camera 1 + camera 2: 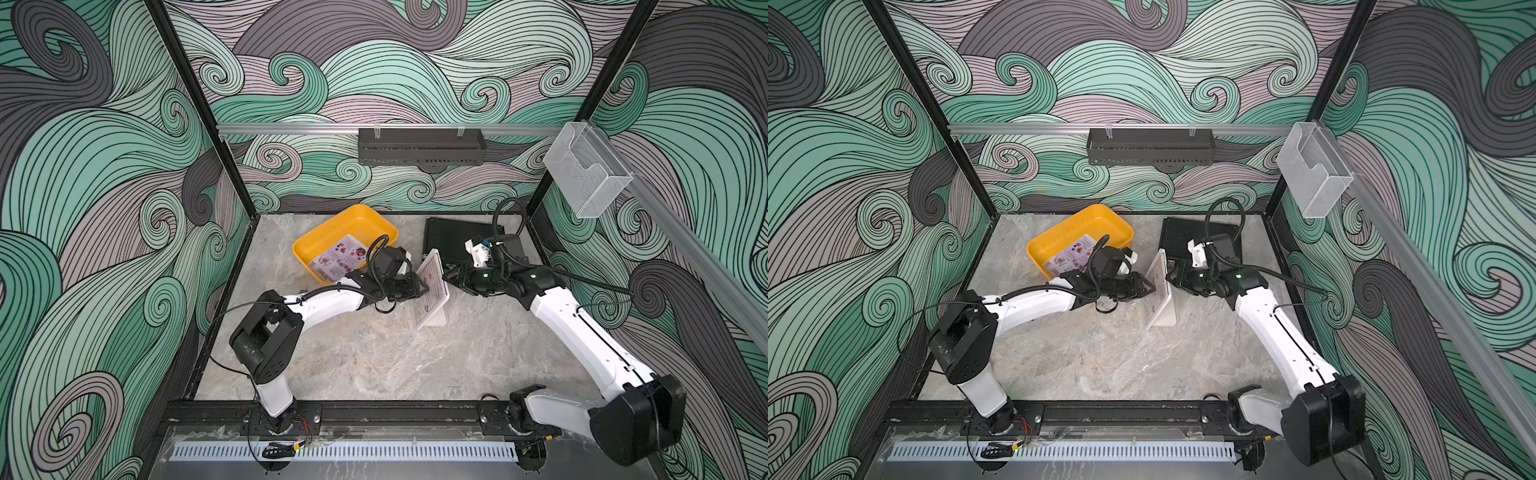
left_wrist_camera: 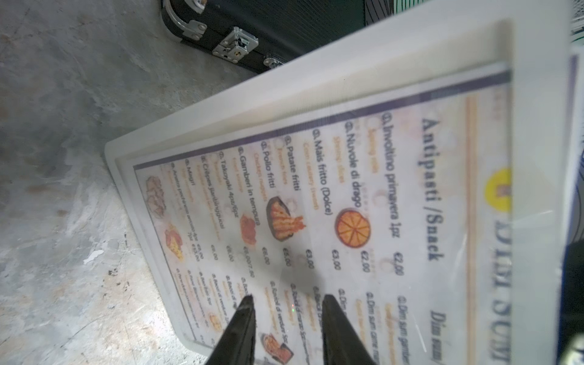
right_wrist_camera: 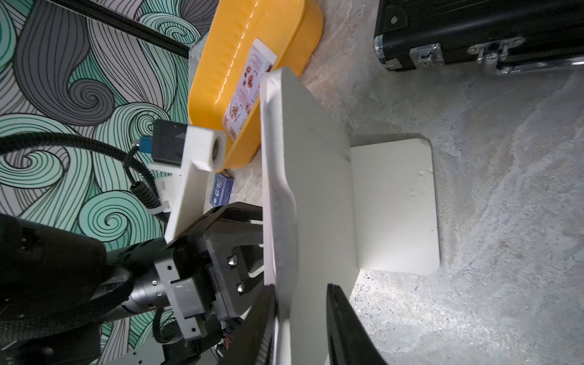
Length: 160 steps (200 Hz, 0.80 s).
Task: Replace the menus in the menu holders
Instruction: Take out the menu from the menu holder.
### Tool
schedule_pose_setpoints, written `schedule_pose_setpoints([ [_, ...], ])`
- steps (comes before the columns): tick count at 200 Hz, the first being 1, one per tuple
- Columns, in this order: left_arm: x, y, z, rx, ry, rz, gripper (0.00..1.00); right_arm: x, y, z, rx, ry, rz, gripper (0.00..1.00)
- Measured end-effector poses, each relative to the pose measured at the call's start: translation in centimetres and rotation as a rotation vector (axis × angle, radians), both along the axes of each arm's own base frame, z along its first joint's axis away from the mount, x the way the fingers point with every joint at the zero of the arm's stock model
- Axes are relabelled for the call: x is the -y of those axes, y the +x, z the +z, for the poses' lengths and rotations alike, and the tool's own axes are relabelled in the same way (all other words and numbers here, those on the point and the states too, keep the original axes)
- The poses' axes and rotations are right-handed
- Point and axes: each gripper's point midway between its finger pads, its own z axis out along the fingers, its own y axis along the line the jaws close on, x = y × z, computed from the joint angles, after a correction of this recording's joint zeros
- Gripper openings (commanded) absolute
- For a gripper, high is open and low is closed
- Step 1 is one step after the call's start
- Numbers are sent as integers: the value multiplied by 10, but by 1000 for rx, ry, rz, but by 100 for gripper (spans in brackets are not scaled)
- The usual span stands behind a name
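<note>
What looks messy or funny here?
The lavender-pink paper menu lies crooked in the yellow plastic tub, one edge resting up against its rim. A small dark blue card lies loose on the grey stone-look table beside the tub.

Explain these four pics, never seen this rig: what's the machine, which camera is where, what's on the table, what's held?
Two white robot arms work over a marble table. Two pictures look down from one overhead stereo camera; the other two come from a camera on each wrist. Mid-table stands a menu holder with a Dim Sum menu inside. Behind: a yellow tray with a pink special menu lying in it, a black case, and a small blue card beside the tray. The left gripper is open, tips at the menu's face, holding nothing. The right gripper straddles the holder's edge; whether it pinches it is unclear.
</note>
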Motion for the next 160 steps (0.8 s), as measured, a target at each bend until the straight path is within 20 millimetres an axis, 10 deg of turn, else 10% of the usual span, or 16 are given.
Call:
schedule_pose_setpoints([
  [160, 0, -1, 0, -1, -2, -3, 33, -9, 12, 4, 10, 1, 45, 23],
])
